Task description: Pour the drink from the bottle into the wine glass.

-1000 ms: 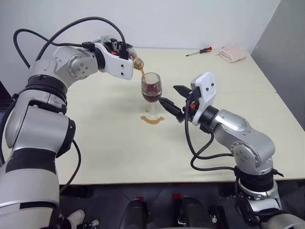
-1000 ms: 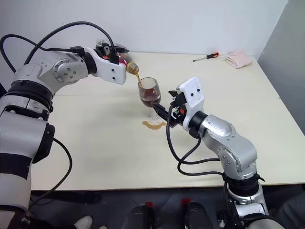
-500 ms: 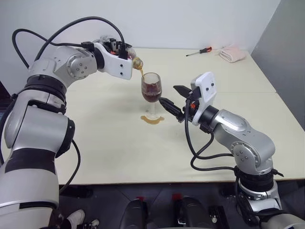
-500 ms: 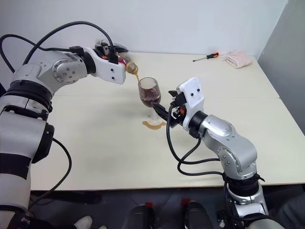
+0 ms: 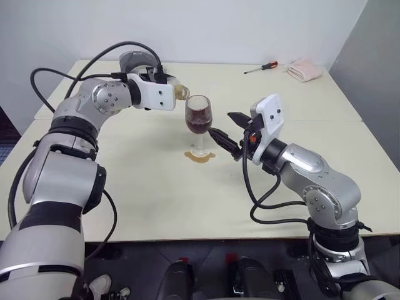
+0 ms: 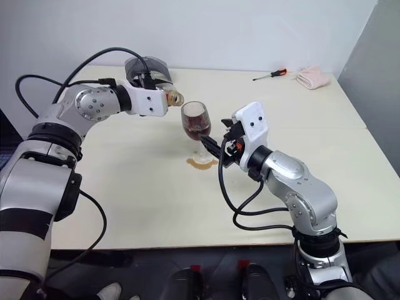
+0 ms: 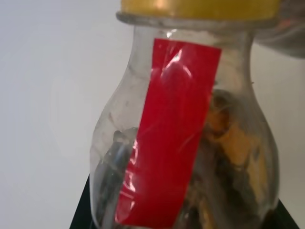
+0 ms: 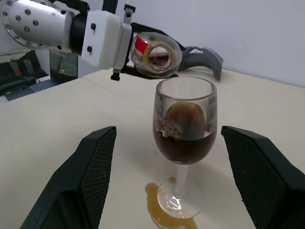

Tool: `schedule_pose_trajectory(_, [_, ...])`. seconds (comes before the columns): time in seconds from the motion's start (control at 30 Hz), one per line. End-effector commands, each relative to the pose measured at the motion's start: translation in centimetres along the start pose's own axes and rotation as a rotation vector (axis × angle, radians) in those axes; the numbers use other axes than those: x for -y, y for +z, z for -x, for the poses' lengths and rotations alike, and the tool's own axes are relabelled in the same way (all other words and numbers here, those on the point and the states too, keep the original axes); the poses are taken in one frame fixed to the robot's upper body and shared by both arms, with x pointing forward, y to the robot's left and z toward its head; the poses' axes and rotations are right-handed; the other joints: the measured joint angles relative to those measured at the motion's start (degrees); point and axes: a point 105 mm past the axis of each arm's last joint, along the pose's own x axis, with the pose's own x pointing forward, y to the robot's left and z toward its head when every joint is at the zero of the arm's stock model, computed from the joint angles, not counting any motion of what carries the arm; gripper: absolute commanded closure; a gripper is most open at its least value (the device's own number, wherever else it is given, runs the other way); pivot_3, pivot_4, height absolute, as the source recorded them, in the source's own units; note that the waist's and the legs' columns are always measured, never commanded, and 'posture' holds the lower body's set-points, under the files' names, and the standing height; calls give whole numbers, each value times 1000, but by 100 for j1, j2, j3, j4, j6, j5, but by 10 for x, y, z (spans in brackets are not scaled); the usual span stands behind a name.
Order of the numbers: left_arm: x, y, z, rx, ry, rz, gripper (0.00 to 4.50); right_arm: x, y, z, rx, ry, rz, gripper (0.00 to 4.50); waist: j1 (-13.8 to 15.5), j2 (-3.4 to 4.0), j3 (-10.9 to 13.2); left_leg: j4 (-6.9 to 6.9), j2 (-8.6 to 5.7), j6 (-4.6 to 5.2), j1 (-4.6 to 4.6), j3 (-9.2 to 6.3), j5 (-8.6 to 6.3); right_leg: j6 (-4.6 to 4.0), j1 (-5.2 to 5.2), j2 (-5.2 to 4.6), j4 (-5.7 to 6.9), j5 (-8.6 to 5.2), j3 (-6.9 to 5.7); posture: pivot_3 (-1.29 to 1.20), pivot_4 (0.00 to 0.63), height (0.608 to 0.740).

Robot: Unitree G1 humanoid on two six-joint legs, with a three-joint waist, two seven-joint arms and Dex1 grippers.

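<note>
1. Bottle (image 6: 170, 97) sits clenched in the left gripper (image 6: 164, 95), lying on its side beside the rim of the wine glass (image 6: 197, 128); no stream shows at its mouth, which suggests the pour is finished or paused.
2. Its long axis runs close to level, base back between the jaws and open mouth aimed at the glass and the right arm; the right wrist view looks almost straight into that mouth.
3. Right gripper (image 8: 171, 176) stands released, both fingers pointing toward the glass and clear of it, probably waiting there to steady it if it tips.
4. Wine glass stands upright beyond the tips of those fingers, its bowl partly filled with the drink (image 8: 185, 145).
5. Spilled puddle (image 5: 200, 157) rings the foot on the table (image 5: 162, 194).
</note>
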Motion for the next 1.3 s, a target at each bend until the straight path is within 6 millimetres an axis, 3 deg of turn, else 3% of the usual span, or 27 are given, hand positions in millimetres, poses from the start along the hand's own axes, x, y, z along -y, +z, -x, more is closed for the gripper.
schedule_pose_trajectory(0.03, [-24,10,4,50,92,32,2847,-2,13,3,51,3,31,722,0,0,0,0,1,0,0,-1,0,0,0,0,0,0,0,0,150,740])
schedule_pose_trajectory(0.27, [-23,10,2,65,112,132,2847,-2,12,3,51,3,32,722,0,0,0,0,0,0,0,-2,0,0,0,0,1,0,0,0,150,740])
schedule_pose_trajectory(0.73, [-15,8,-5,186,201,769,2847,-6,14,5,62,17,36,722,-20,0,0,1,1,-1,0,-3,1,-10,0,0,1,6,8,0,150,740])
schedule_pose_trajectory(1.0, [5,0,12,145,282,989,2847,-19,22,6,107,89,5,722,-108,0,0,1,4,-2,0,-7,1,-22,1,1,3,13,23,0,150,740])
schedule_pose_trajectory(1.3, [24,-34,44,-60,483,1104,2847,-29,28,6,137,152,-27,722,-108,0,-1,1,5,-2,12,-12,2,-21,16,0,4,13,21,0,150,740])
